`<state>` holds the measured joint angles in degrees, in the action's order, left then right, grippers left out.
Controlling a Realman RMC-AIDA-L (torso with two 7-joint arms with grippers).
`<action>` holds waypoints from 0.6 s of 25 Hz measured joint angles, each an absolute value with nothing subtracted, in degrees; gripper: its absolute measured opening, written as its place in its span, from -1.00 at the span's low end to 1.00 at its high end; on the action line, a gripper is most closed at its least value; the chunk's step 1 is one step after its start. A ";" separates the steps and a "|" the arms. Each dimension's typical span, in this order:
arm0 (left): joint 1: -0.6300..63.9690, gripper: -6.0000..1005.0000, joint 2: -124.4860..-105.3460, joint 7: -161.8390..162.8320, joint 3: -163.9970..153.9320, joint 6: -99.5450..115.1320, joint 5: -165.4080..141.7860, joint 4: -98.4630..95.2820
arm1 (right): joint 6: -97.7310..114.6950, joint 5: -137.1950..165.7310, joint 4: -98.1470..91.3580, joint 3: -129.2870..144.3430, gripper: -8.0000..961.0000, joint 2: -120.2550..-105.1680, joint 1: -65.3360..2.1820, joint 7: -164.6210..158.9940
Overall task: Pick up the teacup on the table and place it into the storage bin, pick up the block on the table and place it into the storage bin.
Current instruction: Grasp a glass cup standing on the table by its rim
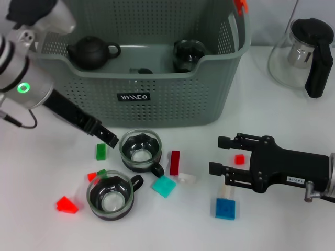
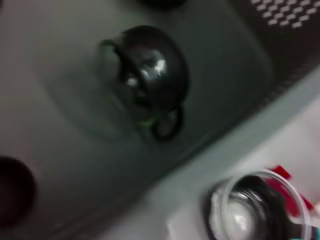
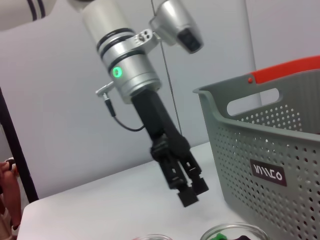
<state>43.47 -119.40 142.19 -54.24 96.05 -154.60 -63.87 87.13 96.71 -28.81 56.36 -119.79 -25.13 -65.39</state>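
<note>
Centre-left of the head view, the left gripper [image 1: 108, 138] hangs low just in front of the bin [image 1: 157, 107], its fingers close together with nothing between them, tips right beside the upper cup [image 1: 140, 150]. One glass cup already sits inside the bin [image 1: 187, 54], next to a dark teapot [image 1: 92, 51]. Two cups wait on the table: the upper one by the bin wall and the lower cup [image 1: 111, 194] nearer the bottom edge. Blocks lie scattered around them, a red block [image 1: 175, 162] and a teal block [image 1: 164, 185] among them. Over at lower right the right gripper [image 1: 222, 157] hovers above the table, jaws spread wide around a small red block [image 1: 239, 159], with a blue block [image 1: 225, 208] just below. Risk here: those left tips are so near the cup rim that a sloppy approach could nudge or tip it, and the glass looks slippery. A hurried lift could also clip the bin's front wall
</note>
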 joint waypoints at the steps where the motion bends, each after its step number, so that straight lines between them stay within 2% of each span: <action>1: 44.30 0.68 -119.60 143.25 -55.14 95.20 -156.04 -63.61 | 87.12 96.71 -28.77 56.36 0.48 -119.87 -25.10 -65.38; 5: 45.88 0.67 -120.72 144.57 -58.15 93.83 -158.09 -62.69 | 87.09 96.71 -28.21 56.40 0.48 -119.94 -25.11 -65.36; 10: 44.47 0.67 -122.69 140.84 -65.38 90.95 -158.31 -65.25 | 87.09 96.68 -28.09 56.37 0.49 -119.89 -25.03 -65.34; 15: 43.61 0.64 -123.65 133.71 -68.55 90.20 -158.70 -67.91 | 87.11 96.67 -28.00 56.70 0.49 -119.88 -24.99 -65.32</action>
